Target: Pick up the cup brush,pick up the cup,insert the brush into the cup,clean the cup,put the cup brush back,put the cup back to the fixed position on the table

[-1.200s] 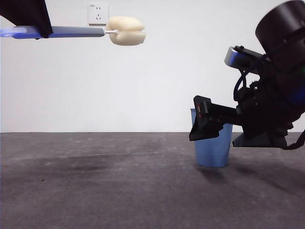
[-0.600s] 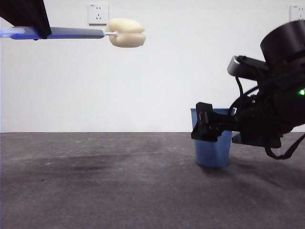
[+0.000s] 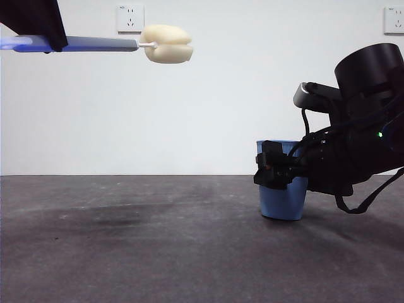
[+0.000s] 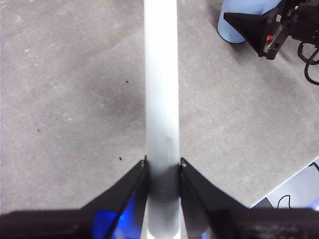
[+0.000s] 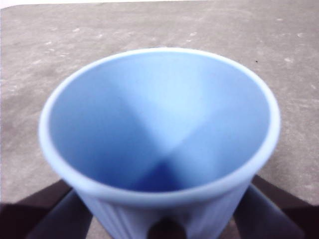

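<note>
The left gripper is clamped on the grey handle of the cup brush, holding it level and high above the table, with the cream sponge head pointing toward the cup's side but well apart from it. The cup stands upright on the table, and the right gripper sits around it: in the right wrist view a dark jaw shows on each side of the ribbed wall below the rim. Whether the jaws press the wall or only flank it I cannot tell.

The main risk is probably at the cup. It is light plastic and tapers toward its base, so jaws closing unevenly could tip or push it along the table, and a grip too loose could let it slip down on lifting. Squeezing hard might dent the thin wall. Later, the long brush held near its far end leaves the sponge head prone to miss or knock the rim if the two arms are not well lined up
</note>
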You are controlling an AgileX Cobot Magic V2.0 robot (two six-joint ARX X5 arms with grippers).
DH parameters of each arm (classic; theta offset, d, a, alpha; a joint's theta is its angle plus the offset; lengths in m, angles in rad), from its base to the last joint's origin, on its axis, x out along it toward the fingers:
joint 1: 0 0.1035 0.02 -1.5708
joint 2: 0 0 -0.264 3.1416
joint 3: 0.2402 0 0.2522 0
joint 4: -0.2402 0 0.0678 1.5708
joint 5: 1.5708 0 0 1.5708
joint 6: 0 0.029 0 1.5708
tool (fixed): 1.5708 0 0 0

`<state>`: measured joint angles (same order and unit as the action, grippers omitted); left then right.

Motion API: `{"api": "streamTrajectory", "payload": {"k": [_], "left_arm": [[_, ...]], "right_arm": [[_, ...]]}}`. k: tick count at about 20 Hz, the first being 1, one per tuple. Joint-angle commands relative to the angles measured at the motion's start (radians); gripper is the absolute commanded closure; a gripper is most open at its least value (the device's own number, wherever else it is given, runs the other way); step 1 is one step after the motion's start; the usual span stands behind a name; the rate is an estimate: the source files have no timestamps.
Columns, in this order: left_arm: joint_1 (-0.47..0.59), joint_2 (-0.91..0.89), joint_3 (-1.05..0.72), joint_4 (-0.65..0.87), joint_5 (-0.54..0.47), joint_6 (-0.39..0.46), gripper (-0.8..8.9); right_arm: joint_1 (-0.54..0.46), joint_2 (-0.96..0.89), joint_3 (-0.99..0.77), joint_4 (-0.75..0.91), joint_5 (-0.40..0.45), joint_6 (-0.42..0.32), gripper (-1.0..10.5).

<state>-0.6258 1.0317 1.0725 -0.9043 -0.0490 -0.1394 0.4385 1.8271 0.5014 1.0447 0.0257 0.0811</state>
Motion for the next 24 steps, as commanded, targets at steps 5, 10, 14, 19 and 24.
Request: {"api": "streamTrajectory", "payload": {"k": [5,10,14,19,24], "left_arm": [[-0.002,-0.003,-0.003,-0.016,-0.002,0.047,8.21],[0.008,0.003,-0.003,-0.071,-0.053,0.193,8.21],[0.026,0.028,-0.003,-0.09,-0.05,0.311,8.22],[0.025,0.114,-0.003,-0.172,-0.002,0.505,8.21],[0.02,0.183,-0.003,-0.167,0.09,0.54,8.22]], "right_arm": [[0.008,-0.023,0.002,-0.052,-0.001,-0.005,9.6],[0.047,-0.264,0.01,-0.422,0.007,-0.126,9.6],[0.092,-0.454,0.079,-0.89,0.01,-0.23,9.6],[0.158,-0.494,0.225,-1.337,0.124,-0.39,9.6],[0.258,-0.492,0.292,-1.551,0.337,-0.643,9.6]]}}
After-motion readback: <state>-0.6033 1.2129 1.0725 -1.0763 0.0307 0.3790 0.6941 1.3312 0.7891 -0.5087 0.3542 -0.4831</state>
